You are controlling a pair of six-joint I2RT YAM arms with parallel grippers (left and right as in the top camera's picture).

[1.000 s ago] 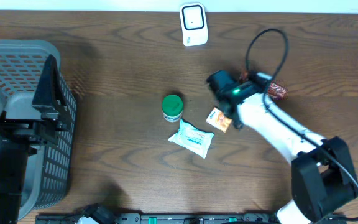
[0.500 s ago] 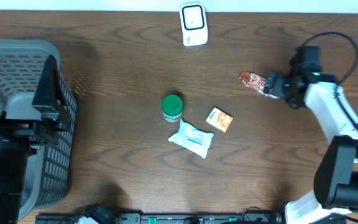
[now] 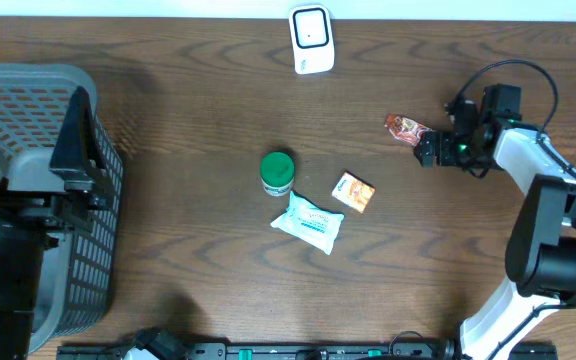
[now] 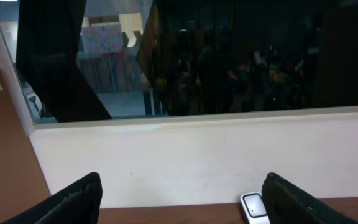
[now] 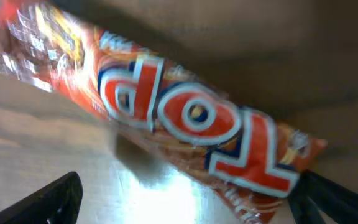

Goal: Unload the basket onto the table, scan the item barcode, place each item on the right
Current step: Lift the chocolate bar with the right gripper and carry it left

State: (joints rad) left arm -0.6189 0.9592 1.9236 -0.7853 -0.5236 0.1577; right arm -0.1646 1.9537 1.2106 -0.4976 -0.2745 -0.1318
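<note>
A red and orange snack wrapper (image 3: 405,128) lies on the wooden table at the right. It fills the right wrist view, with "TOP" printed on it (image 5: 185,118). My right gripper (image 3: 426,150) sits just right of it, jaws open wide, and the fingers (image 5: 51,199) stand apart at the frame's lower corners with nothing clamped. The white scanner (image 3: 310,38) stands at the table's far edge and also shows in the left wrist view (image 4: 254,207). My left gripper (image 4: 182,202) is open and empty, facing the wall.
A green-lidded jar (image 3: 277,172), a white packet (image 3: 308,222) and a small orange packet (image 3: 353,192) lie mid-table. A grey mesh basket (image 3: 28,90) stands at the left, under the left arm. A black cable loops above the right arm.
The right arm has swung from the table's centre to the right side. The wrapper lies where it was, and the right jaws have spread wider. The left arm is still.
</note>
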